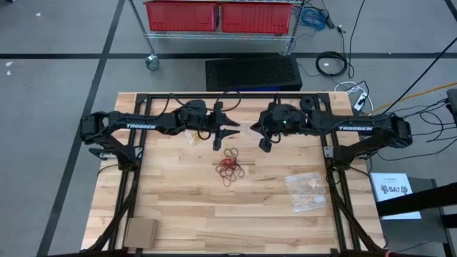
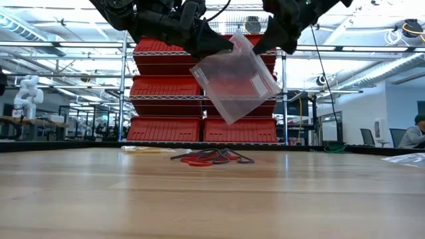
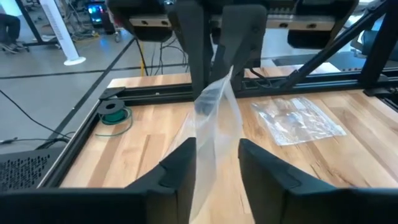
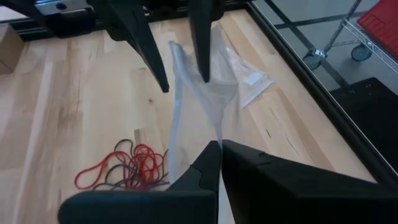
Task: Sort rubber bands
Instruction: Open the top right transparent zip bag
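Opening a bag, by the look of it, ahead of loading any bands. Up in the air over the far middle of the table (image 1: pixel 178 207): a clear plastic bag (image 2: pixel 236 79), hanging tilted between the two arms. Pinched at its top edge by the right gripper (image 4: pixel 219 146), fingers closed tight on the film. Flanked by the left gripper (image 3: pixel 217 146), fingers parted to a moderate gap with the bag running down between them; hard to tell whether either finger touches the plastic. Below and slightly nearer the front: the rubber bands (image 1: pixel 230 165), a loose tangle of red and dark loops lying flat on the wood, none visibly in the bag and none sorted out. Next, probably: catching the opposite lip with the left fingers and drawing the mouth apart, gently, since thin film slips or twists easily. Then freeing one gripper to go down for a single band, which calls for a fine pinch at the fringe of the tangle. Plenty of bare wood in front of the pile and to its left. Less room on the right, with a second clear bag (image 1: pixel 307 191) lying flat there, near the black frame rail (image 1: pixel 330 178). Little slack between the two grippers themselves, close together at the bag.
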